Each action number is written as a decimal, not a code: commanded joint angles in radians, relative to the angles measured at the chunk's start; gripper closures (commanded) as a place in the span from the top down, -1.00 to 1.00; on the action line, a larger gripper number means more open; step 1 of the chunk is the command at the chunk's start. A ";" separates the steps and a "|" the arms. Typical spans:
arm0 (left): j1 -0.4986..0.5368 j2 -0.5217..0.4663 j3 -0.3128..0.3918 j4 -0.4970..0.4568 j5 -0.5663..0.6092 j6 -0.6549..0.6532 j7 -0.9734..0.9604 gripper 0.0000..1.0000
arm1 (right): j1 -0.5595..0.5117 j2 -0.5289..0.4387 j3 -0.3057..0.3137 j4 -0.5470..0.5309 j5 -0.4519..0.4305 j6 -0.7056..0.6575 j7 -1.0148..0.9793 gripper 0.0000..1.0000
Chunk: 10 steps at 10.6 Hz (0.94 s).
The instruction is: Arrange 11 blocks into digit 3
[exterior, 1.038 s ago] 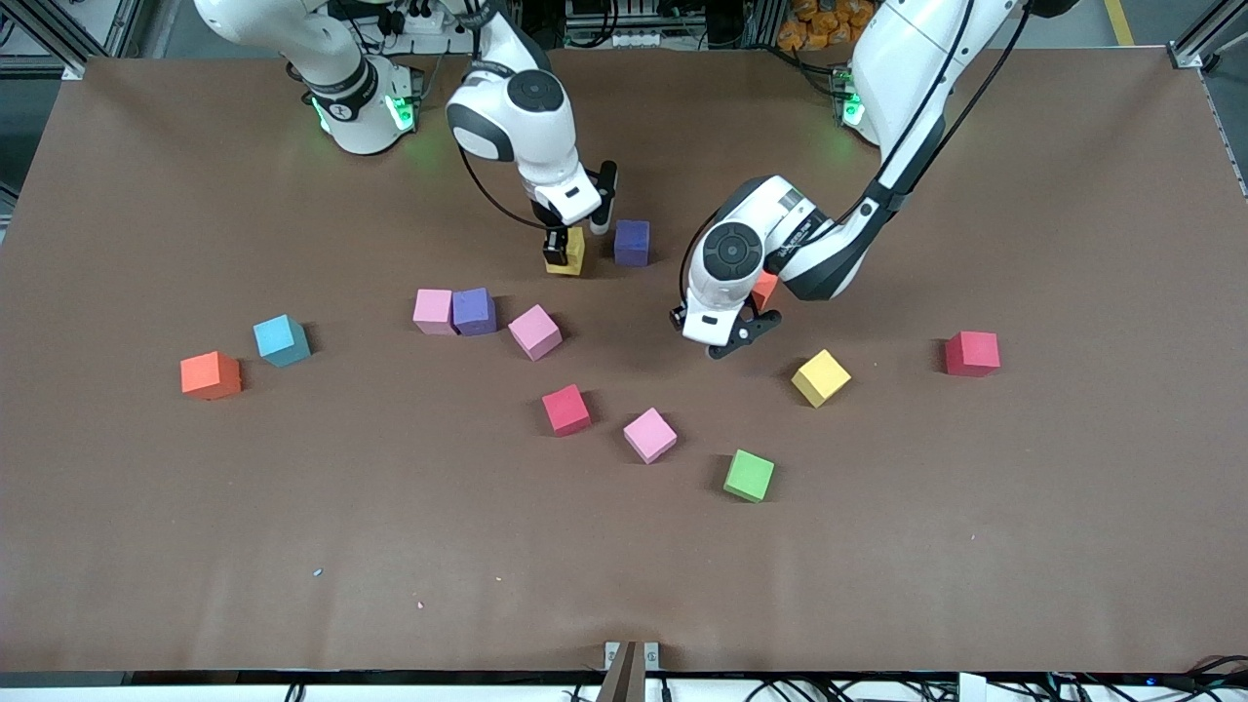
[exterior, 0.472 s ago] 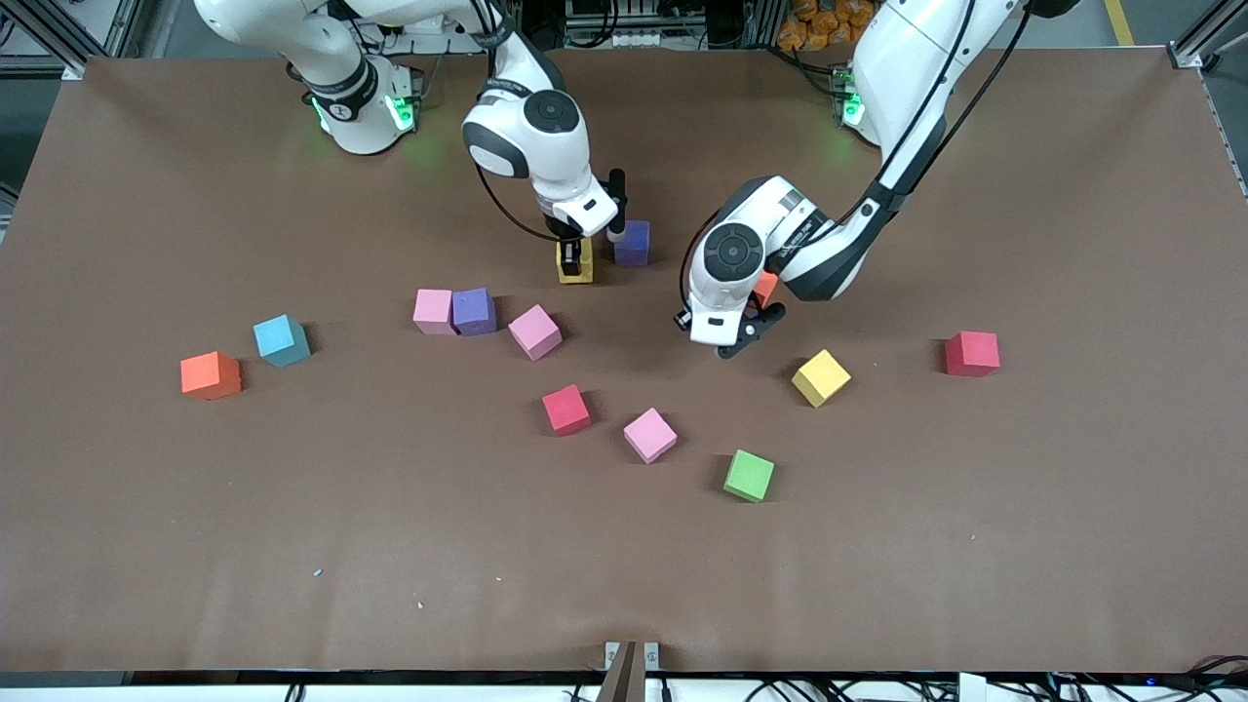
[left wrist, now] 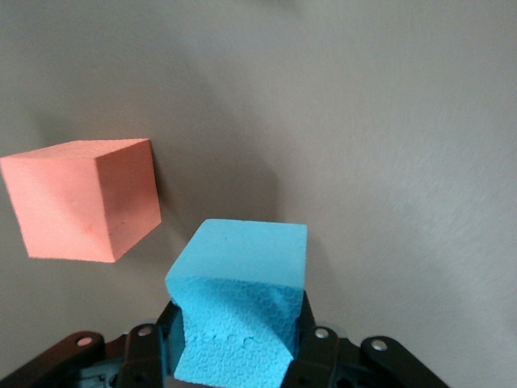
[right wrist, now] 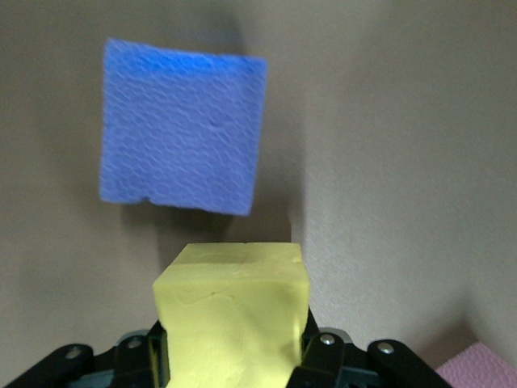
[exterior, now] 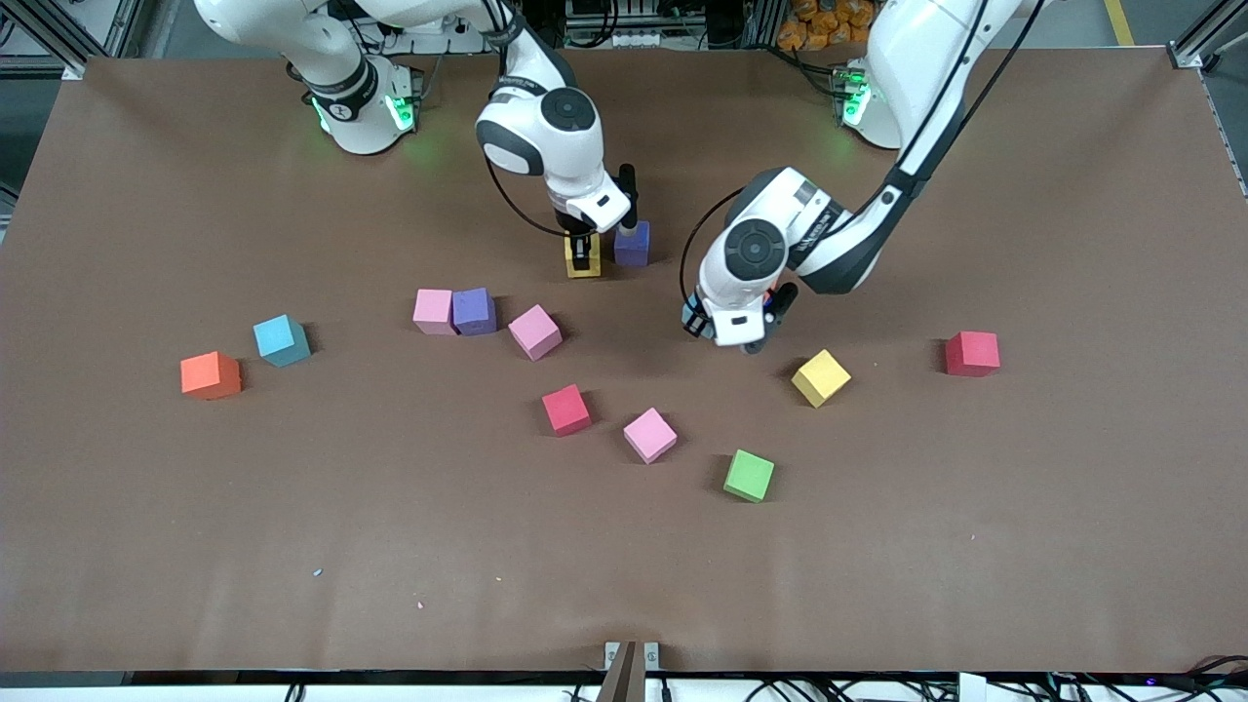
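1. On the brown table (exterior: 1072, 546), loose blocks lie scattered across the middle band; the wide strip nearest the front camera is open mat, as are both ends by the edges.
2. Right gripper (exterior: 582, 255): closed on a yellow block (exterior: 583, 261), low at the table just beside a purple block (exterior: 632, 244). The right wrist view shows the same yellow block (right wrist: 234, 311) clamped between the jaws, with the purple one (right wrist: 182, 129) close by and a narrow gap between them.
3. Left gripper (exterior: 746, 331): clamped shut on a blue block (left wrist: 242, 307), seen in the left wrist view; over the table near mid-width. An orange block (left wrist: 81, 198) sits just beside the held one, apart from it.
4. Row of three, toward the right arm's end: pink block (exterior: 433, 311) touching a second purple block (exterior: 474, 311); another pink block (exterior: 534, 331) just beside, turned askew.
5. Toward the right arm's end, well apart from the rest: teal-blue block (exterior: 281, 339) and a second orange block (exterior: 210, 375), near each other.
6. Nearer the camera: red block (exterior: 566, 409), third pink block (exterior: 649, 435), green block (exterior: 749, 475), each separate.
7. Toward the left arm's end: second yellow block (exterior: 820, 377), turned askew, and second red block (exterior: 972, 353), with open mat around both.
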 commanded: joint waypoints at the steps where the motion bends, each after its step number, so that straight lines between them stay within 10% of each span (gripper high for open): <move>1: 0.023 -0.037 -0.013 -0.042 -0.031 -0.008 -0.117 -0.87 | -0.004 0.021 0.018 0.032 0.010 -0.021 -0.007 -1.00; 10: 0.003 -0.080 -0.032 -0.111 -0.112 0.047 -0.352 -0.87 | 0.005 0.053 0.037 0.052 0.060 -0.021 -0.004 -1.00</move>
